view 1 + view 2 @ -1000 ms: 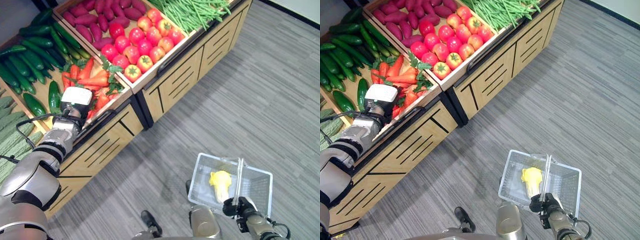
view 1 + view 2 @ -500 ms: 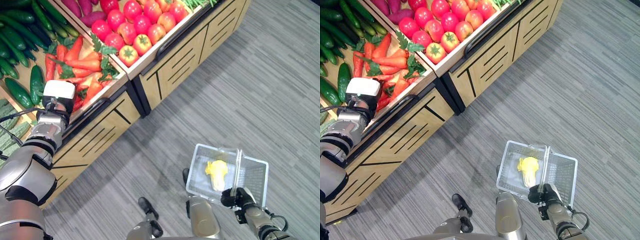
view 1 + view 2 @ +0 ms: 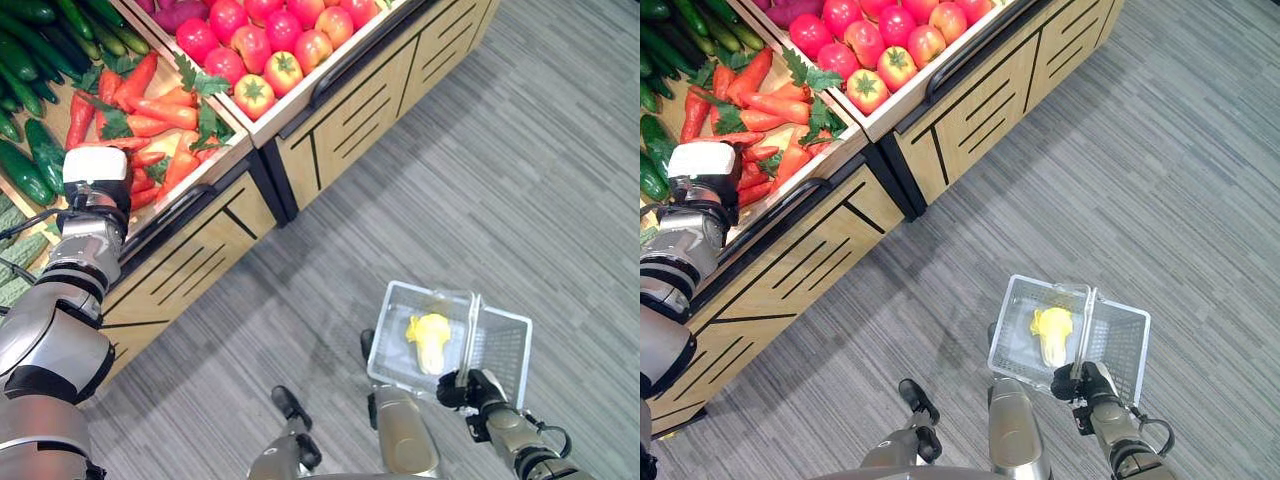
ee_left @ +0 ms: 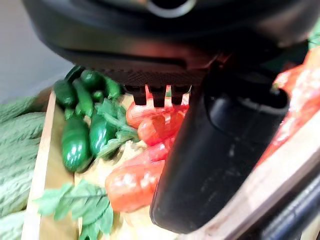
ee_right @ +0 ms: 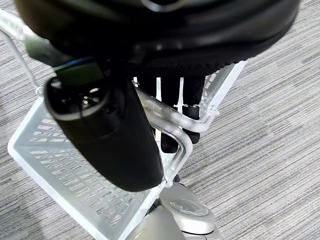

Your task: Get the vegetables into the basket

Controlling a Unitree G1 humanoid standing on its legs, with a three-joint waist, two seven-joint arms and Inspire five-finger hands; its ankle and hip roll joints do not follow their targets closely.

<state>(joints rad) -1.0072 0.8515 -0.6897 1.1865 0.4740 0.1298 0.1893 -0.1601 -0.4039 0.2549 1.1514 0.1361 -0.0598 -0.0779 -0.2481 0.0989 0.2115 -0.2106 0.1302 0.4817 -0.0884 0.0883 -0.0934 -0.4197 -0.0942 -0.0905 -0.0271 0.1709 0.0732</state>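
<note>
Lower right: right hand (image 3: pixel 468 388) remains curled round the handle of the basket (image 3: pixel 500 355), which holds one yellow vegetable (image 3: pixel 428 331). Upper left: left hand (image 4: pixel 215 150) has drifted toward the frame's left over the carrots (image 3: pixel 150 105); its fingers are open. No carrot secured yet.

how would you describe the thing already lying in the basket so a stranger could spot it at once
Look low over the grey floor, where the right hand grips the handle of a white plastic basket. In the half nearer the stand lies a pale yellow leafy vegetable, the basket's only load and unlike the stand's reds and greens.
</note>
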